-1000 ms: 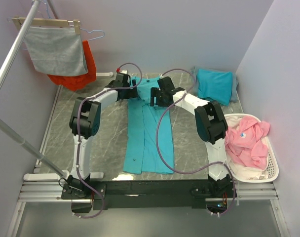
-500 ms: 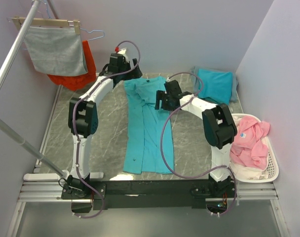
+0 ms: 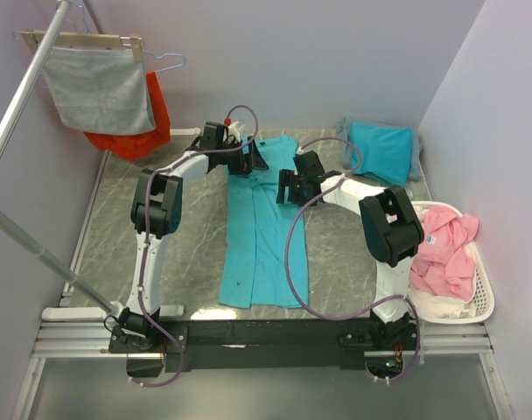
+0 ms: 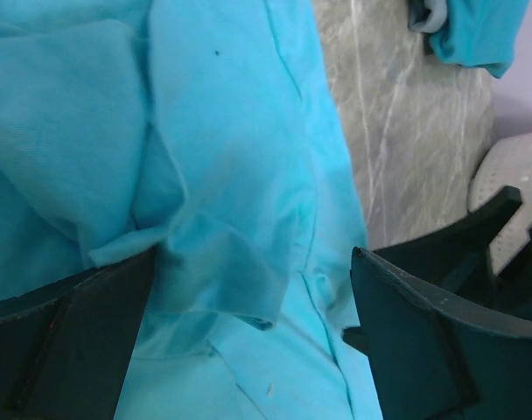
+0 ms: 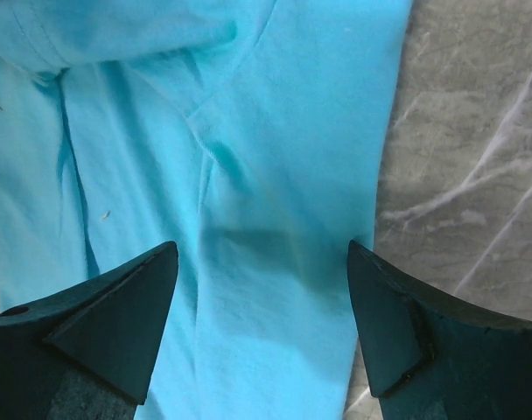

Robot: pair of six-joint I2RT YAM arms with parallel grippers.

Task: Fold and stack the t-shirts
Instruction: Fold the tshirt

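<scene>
A turquoise t-shirt (image 3: 262, 232) lies lengthwise down the middle of the grey marbled worktop (image 3: 183, 245). It is folded into a long narrow strip, with its collar end toward the far wall. A second t-shirt (image 3: 381, 150), folded into a compact square, sits at the far right corner of the worktop, well apart from the first. That makes two turquoise shirts in all.

The left arm (image 3: 157, 206) rises from its base, bends at the elbow and reaches far and to the right, bringing its wrist over the left side of the strip's collar end. The left jaws stand wide apart over rumpled cloth and hold nothing. The right arm (image 3: 390, 223) bends back from its elbow and reaches left to the right side of the strip, a little nearer than the other wrist. The right jaws are also spread wide, over smooth cloth beside the shirt's right edge, and grip nothing. Whether either pair touches the fabric cannot be told.

At the far left, one grey cloth (image 3: 100, 87) and one orange-red garment (image 3: 152, 122) hang from a rack. One white basket (image 3: 485, 302) at the right holds a pink garment (image 3: 441, 249).
</scene>
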